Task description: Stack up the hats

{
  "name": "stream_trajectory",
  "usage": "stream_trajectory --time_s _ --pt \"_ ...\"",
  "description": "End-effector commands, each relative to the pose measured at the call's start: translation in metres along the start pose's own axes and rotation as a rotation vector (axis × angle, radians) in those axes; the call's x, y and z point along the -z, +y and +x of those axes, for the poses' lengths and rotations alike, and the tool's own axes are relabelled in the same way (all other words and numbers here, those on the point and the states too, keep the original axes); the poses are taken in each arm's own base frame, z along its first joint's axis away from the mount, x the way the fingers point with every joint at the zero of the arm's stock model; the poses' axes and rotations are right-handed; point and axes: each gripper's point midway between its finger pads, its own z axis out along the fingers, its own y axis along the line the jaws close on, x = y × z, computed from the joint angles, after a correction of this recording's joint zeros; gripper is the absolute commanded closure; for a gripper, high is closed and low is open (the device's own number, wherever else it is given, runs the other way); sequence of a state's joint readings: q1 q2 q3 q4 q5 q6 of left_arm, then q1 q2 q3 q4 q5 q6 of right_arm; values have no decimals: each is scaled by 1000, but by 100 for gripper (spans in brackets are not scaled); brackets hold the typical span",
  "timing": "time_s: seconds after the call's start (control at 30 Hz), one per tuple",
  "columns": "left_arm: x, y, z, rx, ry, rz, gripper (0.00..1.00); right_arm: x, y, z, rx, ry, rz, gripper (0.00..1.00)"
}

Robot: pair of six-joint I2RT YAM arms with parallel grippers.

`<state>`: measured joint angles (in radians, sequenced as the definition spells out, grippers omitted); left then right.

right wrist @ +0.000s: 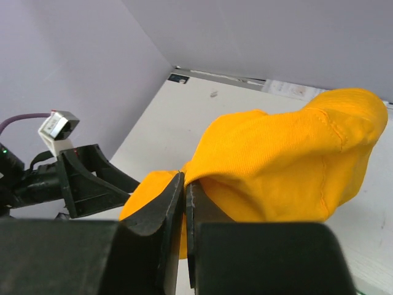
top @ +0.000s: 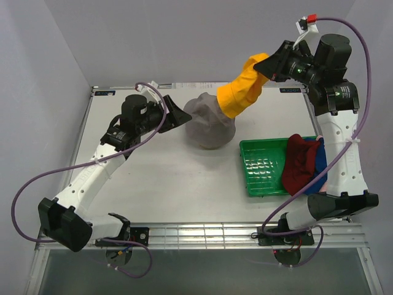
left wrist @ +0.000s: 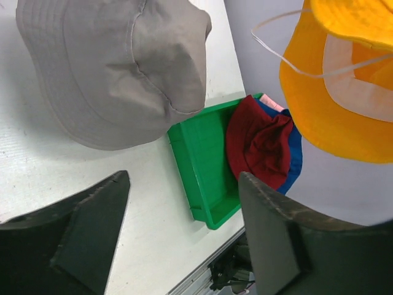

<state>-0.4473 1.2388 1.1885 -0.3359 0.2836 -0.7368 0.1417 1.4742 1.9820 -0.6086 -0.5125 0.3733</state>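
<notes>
on the left i have my left end effector (top: 183, 115) raised over the desk (top: 159, 184), its two fingers (left wrist: 86, 227) spread wide with nothing between them; its tips sit just beside the left edge of the grey hat (top: 209, 123); that hat lies crown up on the desk near the back middle, its brim flopped out around it; from the left wrist view the grey hat (left wrist: 116, 67) fills the upper left, and bare desk shows between the spread fingers.

just right of it the yellow hat (top: 241, 92) hangs in the air, drooping down towards the grey hat's right side; in the top view the two overlap, but the left wrist view shows a gap between them; a thin white cord loops off the yellow hat's brim there.

the right end effector (top: 268, 64) is raised at the back right, pressed together on a fold of the yellow hat's fabric; the right wrist view shows the cloth pinched between the tips.

further right, the green tray (top: 261, 166) rests on the desk; the dark red hat (top: 299, 163) lies draped over its right side, on top of a blue hat (left wrist: 296, 153), with a sliver of pink hat (left wrist: 273, 103) showing behind.
</notes>
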Motion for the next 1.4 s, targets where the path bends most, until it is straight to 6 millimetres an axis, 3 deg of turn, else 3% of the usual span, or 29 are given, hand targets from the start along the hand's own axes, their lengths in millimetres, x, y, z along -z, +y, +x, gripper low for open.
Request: stream_trajectory --time_s 0.0,0.07,0.2,0.23,0.4,0.7,1.03,1.37 --pt "-2 -23 -29 -3 -79 53 16 -1 40 -25 55 -57 -183 92" --pt "-3 -35 -43 14 -115 80 9 -6 48 -24 66 -51 -238 92" --pt "-10 -60 -72 48 -178 147 6 -14 56 -22 74 -42 -294 92" --pt "-20 -60 -73 69 -163 154 5 -16 58 -20 73 -37 -302 92" --pt "-29 -80 -87 209 -164 313 3 -28 63 -10 78 5 -357 92" --pt "-46 -89 -78 432 -47 439 4 -39 70 -5 84 24 -376 92" --pt "-42 -89 -61 644 51 501 4 -44 71 -3 125 26 -362 92" --pt "-44 -112 -61 734 86 596 4 -53 68 11 164 60 -327 92"
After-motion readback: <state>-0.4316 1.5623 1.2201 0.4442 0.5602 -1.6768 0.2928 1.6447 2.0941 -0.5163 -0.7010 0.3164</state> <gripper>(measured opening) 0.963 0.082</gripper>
